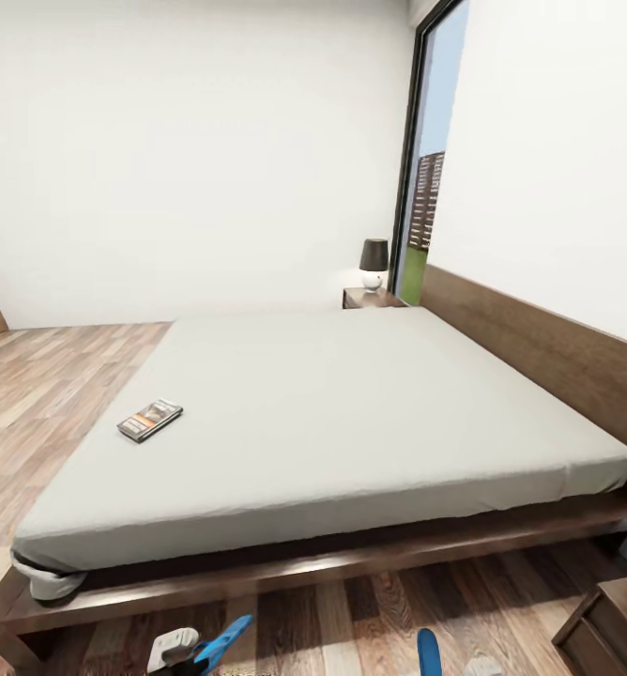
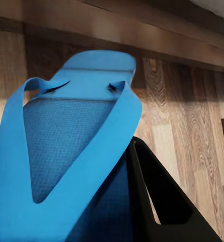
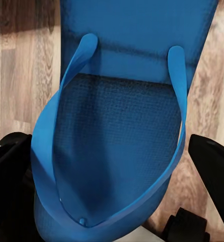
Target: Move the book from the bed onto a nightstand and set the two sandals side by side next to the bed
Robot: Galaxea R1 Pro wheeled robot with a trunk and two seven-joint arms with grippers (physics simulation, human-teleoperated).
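Observation:
The book (image 1: 149, 420) lies flat on the white bed (image 1: 351, 413), near its left edge. My left gripper (image 1: 176, 650) is at the bottom of the head view, shut on a blue sandal (image 1: 223, 642) that sticks out over the floor in front of the bed frame. In the left wrist view this sandal (image 2: 71, 151) sits between the black fingers (image 2: 162, 201). My right gripper (image 3: 109, 151) is shut on the other sandal (image 3: 122, 126), which the head view (image 1: 429, 652) shows at bottom centre. One nightstand (image 1: 371, 298) stands beyond the bed and another (image 1: 609, 627) at the lower right.
A black-shaded lamp (image 1: 374, 262) stands on the far nightstand beside a tall dark-framed window (image 1: 428, 178). The brown headboard (image 1: 539, 347) runs along the right wall. Wood plank floor (image 1: 41, 394) stretches to the left of the bed and along its near side (image 1: 351, 610).

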